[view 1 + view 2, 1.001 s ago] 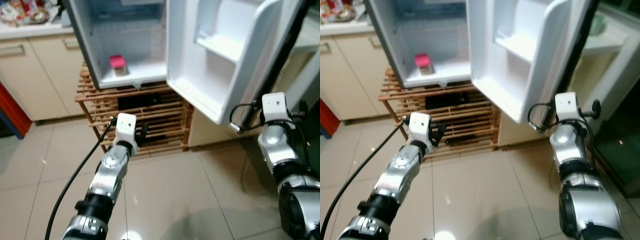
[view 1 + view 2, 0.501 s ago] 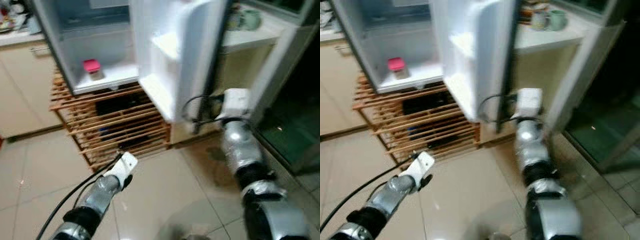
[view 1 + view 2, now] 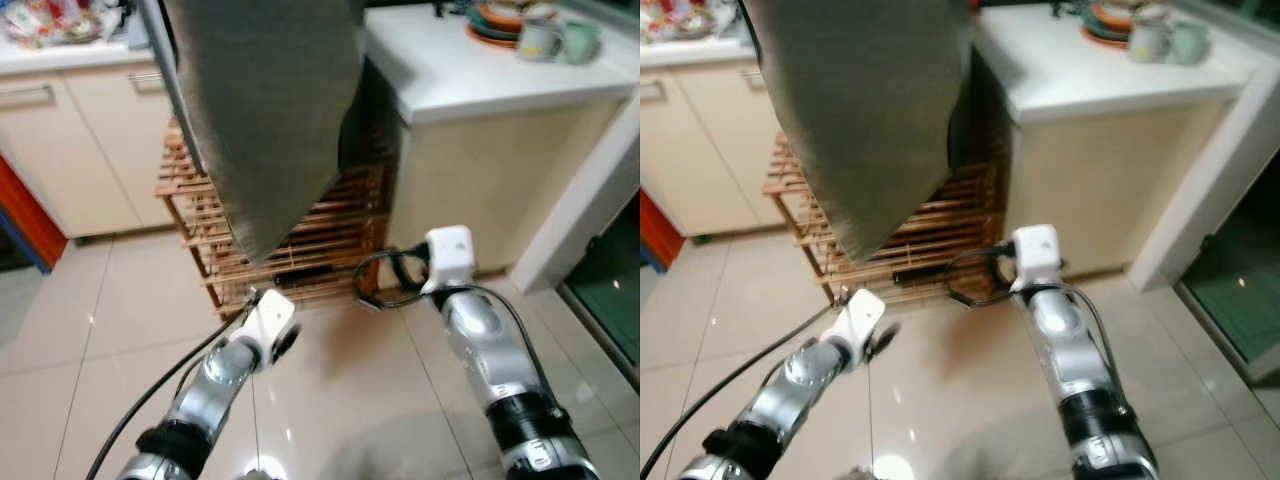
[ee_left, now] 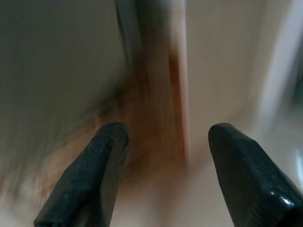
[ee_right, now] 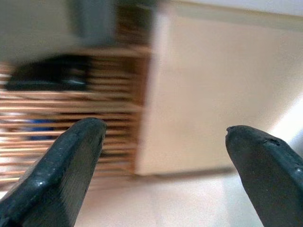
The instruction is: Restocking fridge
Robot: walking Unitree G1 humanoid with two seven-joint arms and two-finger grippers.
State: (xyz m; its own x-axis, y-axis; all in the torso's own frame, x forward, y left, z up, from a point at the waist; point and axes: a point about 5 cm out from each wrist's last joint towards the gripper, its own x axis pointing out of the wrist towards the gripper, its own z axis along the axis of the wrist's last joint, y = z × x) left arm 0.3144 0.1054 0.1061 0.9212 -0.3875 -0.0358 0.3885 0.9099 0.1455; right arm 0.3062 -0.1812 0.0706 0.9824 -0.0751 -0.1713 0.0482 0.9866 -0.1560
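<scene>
Both arms held low over the tiled floor in front of the fridge's grey door.

Nearest, the left gripper (image 4: 163, 175) hovers above the glossy floor (image 3: 340, 410) with its fingers (image 4: 85, 179) spread apart and nothing between them; a black cable (image 3: 150, 390) trails back along that arm. The right gripper (image 5: 163, 175) sits a little further forward, near the foot of the cream cabinet (image 3: 480, 190), its fingers (image 5: 57, 175) also wide apart and empty. Beyond them stands a slatted wooden rack (image 3: 320, 230) with dark items inside, too blurred to name. The fridge (image 3: 265, 110) stands on the rack, its grey door facing the camera. Behind, on the white surface (image 3: 450, 70), sit stacked plates (image 3: 495, 20) and mugs (image 3: 560, 38).
</scene>
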